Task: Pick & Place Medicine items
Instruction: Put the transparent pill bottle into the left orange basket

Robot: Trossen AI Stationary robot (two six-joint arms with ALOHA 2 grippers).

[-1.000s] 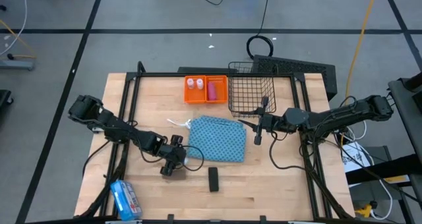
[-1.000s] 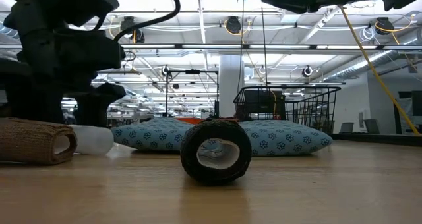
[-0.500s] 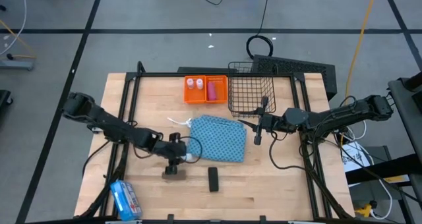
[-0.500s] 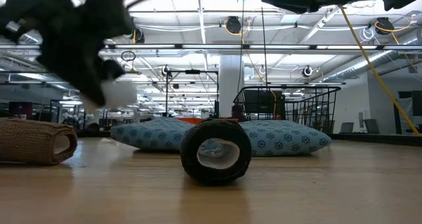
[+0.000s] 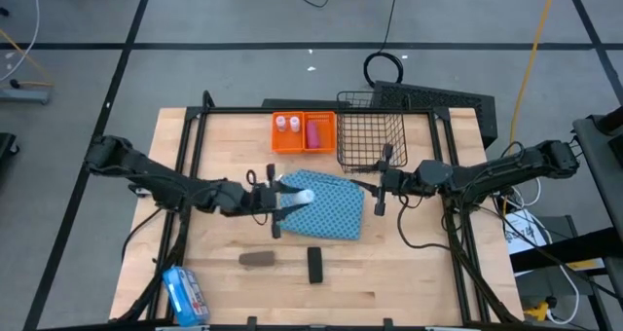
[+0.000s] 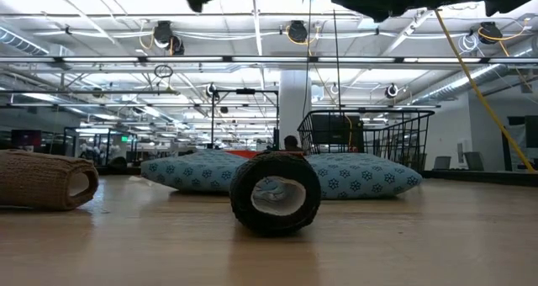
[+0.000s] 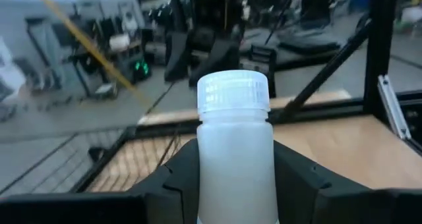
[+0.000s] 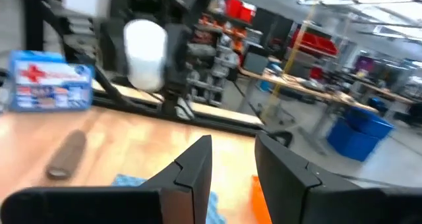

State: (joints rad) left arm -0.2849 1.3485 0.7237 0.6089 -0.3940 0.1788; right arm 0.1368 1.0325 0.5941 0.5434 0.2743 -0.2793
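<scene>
My left gripper is shut on a small white round bottle, held in the air over the near-left part of the large blue patterned cloth. The bottle stands in the middle of the left wrist view. A brown oblong piece and a black bar lie on the table near the front. Two white bottles and a pink tube lie in the orange tray. My right gripper is open and empty, right of the cloth. My left gripper pinches the bottle's body between its two fingers, one on each side. The fingers come level from the table's left and lie along the bottle. The white cap sticks out past the fingertips, and the bottle is lifted clear of the table.
A black wire basket stands at the back, right of the orange tray. A blue and white packet lies at the near left corner. A black frame runs round the table's edges.
My left gripper has taken the white bottle from the table beside the brown piece. It has risen and gone toward the far right, until it is over the blue cloth's edge. The bottle is lifted clear. The brown piece has stayed where it was.
</scene>
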